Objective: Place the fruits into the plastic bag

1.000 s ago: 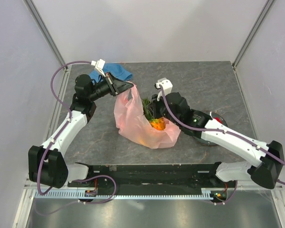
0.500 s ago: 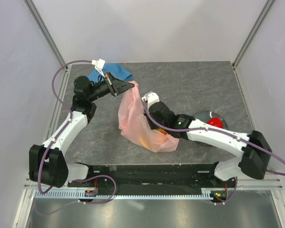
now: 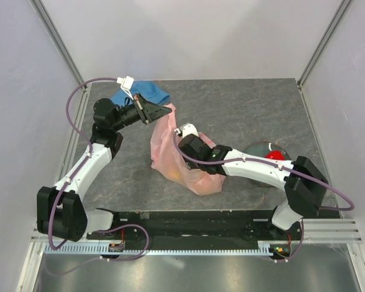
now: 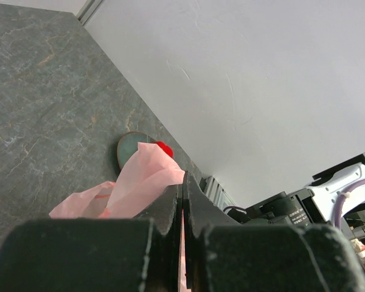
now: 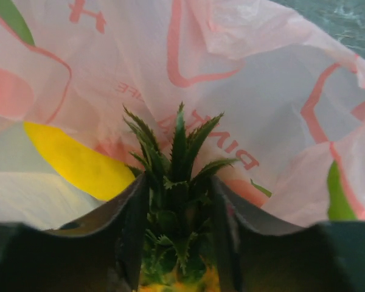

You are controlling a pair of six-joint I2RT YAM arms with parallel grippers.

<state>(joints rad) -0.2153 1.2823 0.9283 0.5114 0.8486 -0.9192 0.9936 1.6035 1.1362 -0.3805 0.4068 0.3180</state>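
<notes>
The table point(image 3: 249, 106) is a dark grey, stone-look slab, veined and matt. The bag point(image 3: 168, 152) is thin translucent pink plastic film, crinkled and faintly glossy, its print showing through. A yellow fruit point(image 5: 79, 164) against the film looks smooth and dull. The pineapple point(image 5: 177, 164) has a stiff green plastic crown with serrated, matt leaves. The left gripper point(image 4: 182, 185) and right gripper point(image 5: 177, 204) have matt black fingers, slightly grainy. At the far left corner lies a soft, rumpled blue cloth point(image 3: 149, 92). Near the right edge a dark plate point(image 3: 256, 148) looks glossy, and the red fruit point(image 3: 275, 156) by it shines. The left arm point(image 3: 88, 161) and right arm point(image 3: 261, 173) wear smooth white plastic shells.
</notes>
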